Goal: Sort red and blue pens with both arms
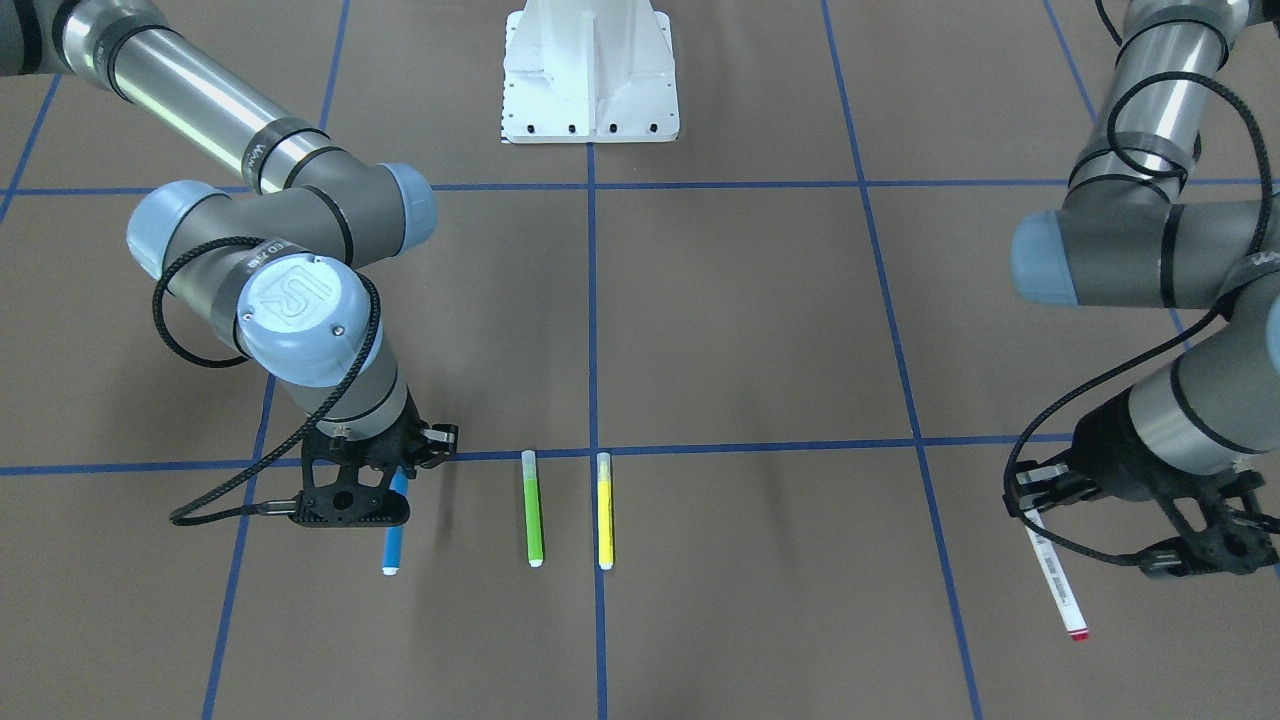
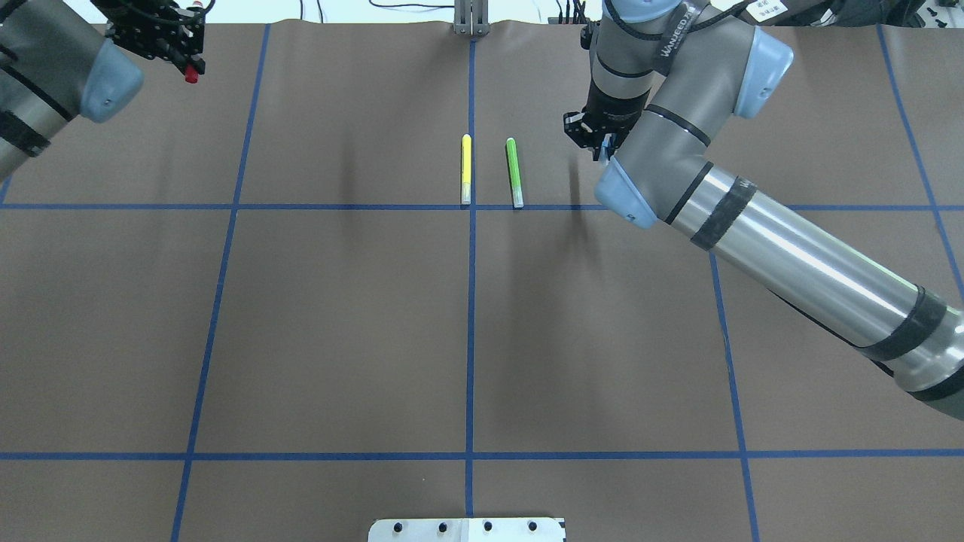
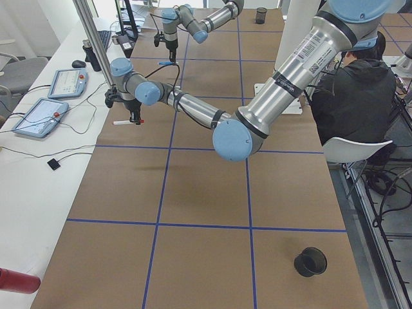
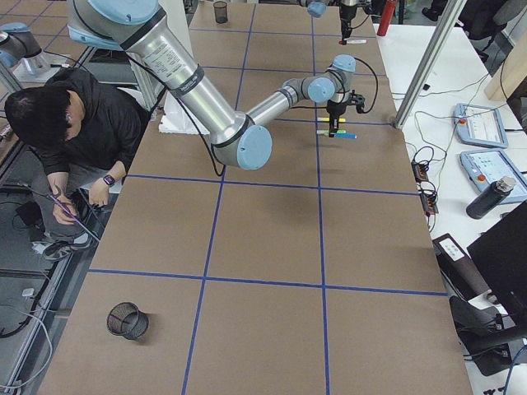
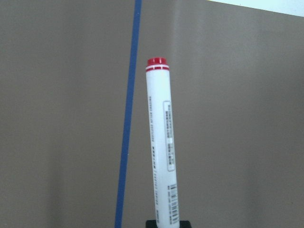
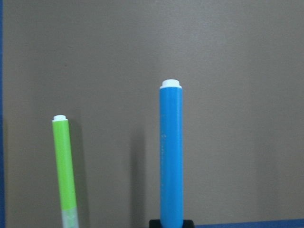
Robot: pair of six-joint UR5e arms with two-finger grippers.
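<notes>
My left gripper (image 1: pixel 1038 497) is shut on the white-barrelled red pen (image 1: pixel 1055 580), which sticks out level over the table's far left corner; its red end (image 2: pixel 191 74) shows below the left gripper (image 2: pixel 175 47). The left wrist view has the red pen (image 5: pixel 161 142) running up the middle of the frame. My right gripper (image 1: pixel 396 484) is shut on the blue pen (image 1: pixel 392 540), held a little above the table beside the green marker (image 1: pixel 533 510). In the right wrist view the blue pen (image 6: pixel 171 156) casts a shadow to its left. From overhead the arm hides most of the right gripper (image 2: pixel 597 135).
A yellow marker (image 1: pixel 604 510) and the green marker (image 2: pixel 514 172) lie side by side by the centre tape line. The white pedestal (image 1: pixel 590 75) stands at the robot's edge. A black mesh cup (image 3: pixel 310 261) sits at one table end. A seated person (image 4: pixel 74 123) is beside the table.
</notes>
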